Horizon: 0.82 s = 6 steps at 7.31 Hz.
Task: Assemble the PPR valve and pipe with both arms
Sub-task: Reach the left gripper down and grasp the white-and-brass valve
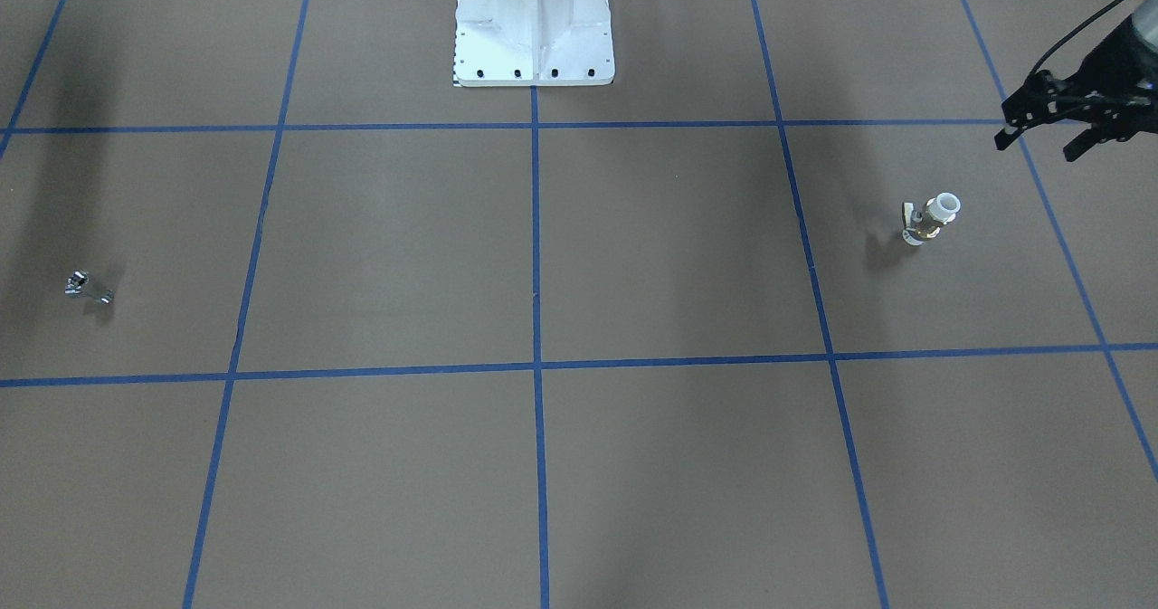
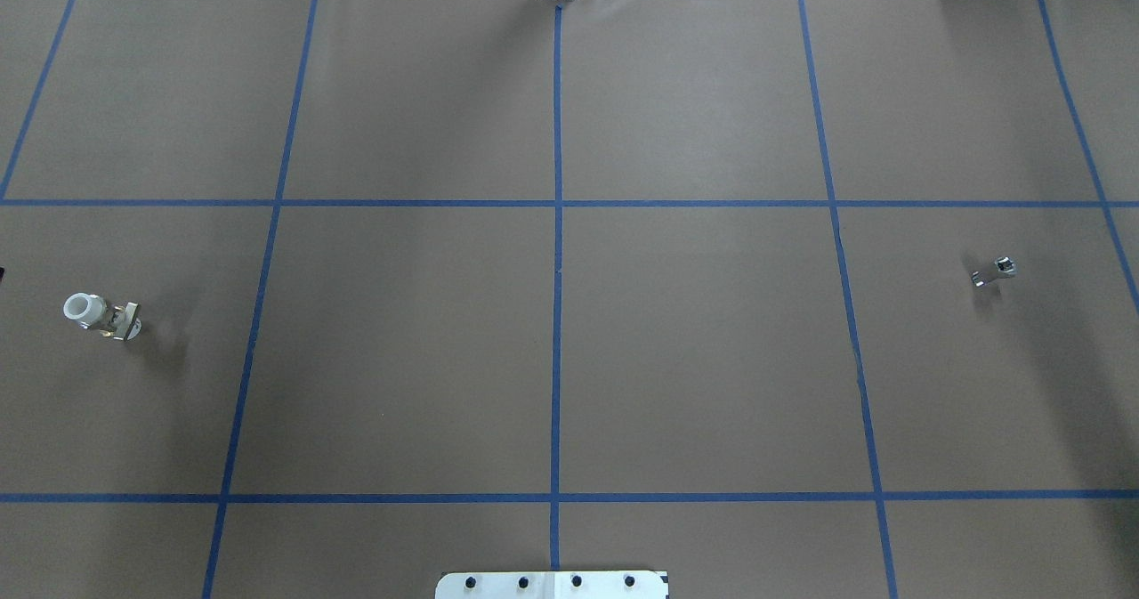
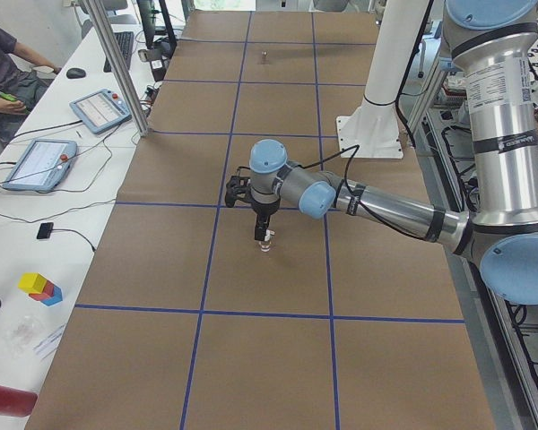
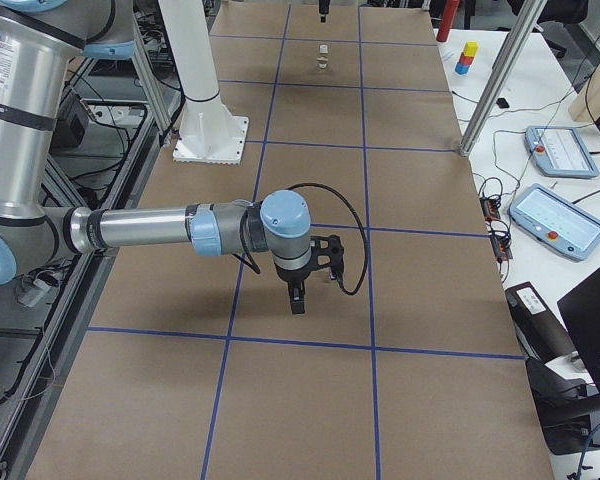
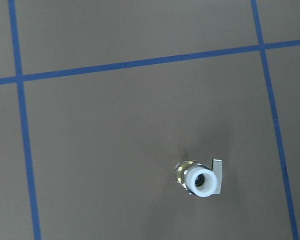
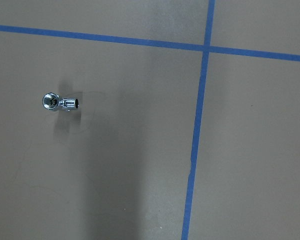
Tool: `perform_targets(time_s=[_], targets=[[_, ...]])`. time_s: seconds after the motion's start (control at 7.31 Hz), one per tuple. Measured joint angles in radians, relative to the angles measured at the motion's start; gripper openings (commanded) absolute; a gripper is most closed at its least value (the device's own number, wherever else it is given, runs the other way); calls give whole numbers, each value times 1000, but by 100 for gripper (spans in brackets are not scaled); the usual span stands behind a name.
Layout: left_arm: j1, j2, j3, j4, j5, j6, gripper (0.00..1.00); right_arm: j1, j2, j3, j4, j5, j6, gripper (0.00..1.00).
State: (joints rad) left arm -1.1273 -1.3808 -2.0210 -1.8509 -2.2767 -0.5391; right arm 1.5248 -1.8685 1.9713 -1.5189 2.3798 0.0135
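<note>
The PPR valve stands on the brown table, white ring end up, brass middle, small side handle. It also shows in the overhead view and in the left wrist view. My left gripper hangs open and empty above the table close to the valve, not touching it; the exterior left view shows it just over the valve. The pipe, a tiny bent chrome fitting, lies far on the other side. My right gripper hovers low over that area; it is open.
The white bolted pedestal stands at the robot's side of the table, in the middle. Blue tape lines divide the brown surface into squares. Beside the table is a desk with tablets, a metal post and a seated person.
</note>
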Motion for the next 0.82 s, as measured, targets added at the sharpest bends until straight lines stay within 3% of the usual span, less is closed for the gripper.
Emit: perform_targets(time_s=[0.27, 0.82], targets=[[119, -39, 39, -42, 86, -109, 100, 0, 2, -2, 6, 1, 2, 100], [197, -70, 117, -54, 104, -164, 99, 0, 3, -4, 7, 1, -3, 100]])
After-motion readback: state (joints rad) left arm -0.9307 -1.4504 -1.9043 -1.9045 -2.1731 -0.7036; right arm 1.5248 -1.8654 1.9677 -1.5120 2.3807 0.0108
